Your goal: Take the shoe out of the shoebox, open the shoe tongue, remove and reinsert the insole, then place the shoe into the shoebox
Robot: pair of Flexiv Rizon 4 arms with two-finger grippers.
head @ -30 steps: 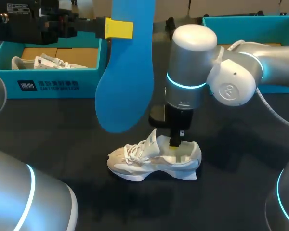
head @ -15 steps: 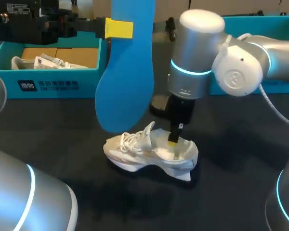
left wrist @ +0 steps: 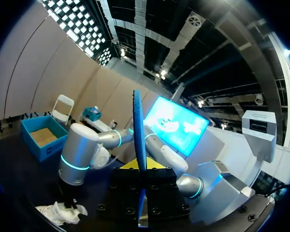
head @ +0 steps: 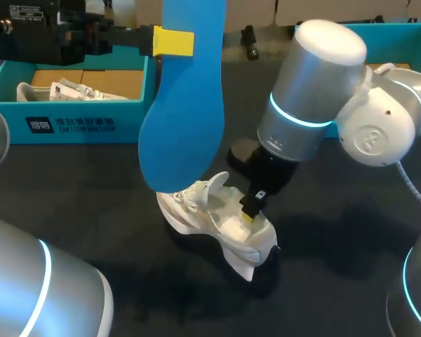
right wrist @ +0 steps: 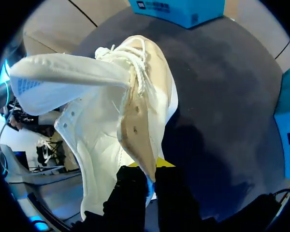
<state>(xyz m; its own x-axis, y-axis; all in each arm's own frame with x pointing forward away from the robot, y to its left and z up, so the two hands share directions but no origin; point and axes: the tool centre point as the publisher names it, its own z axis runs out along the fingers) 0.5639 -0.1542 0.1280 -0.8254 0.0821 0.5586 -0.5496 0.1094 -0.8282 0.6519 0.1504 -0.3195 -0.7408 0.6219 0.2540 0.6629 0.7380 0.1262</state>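
Note:
A blue insole hangs upright above the table, and my left gripper is shut on its upper part. In the left wrist view the insole stands edge-on between that gripper's fingers. Below it the white shoe is held tilted above the dark table, toe to the left and heel toward the front. My right gripper is shut on the shoe's side wall by the opening. In the right wrist view the shoe fills the space ahead of the gripper, tongue and laces pulled up.
A teal shoebox stands at the back left with white paper and another shoe inside. A second teal box is at the back right, behind my right arm. Dark table lies around the shoe.
My right arm swung to the right and leaned over. The shoe in its gripper turned and tipped, its heel coming toward the front. My left arm and the insole stayed put.

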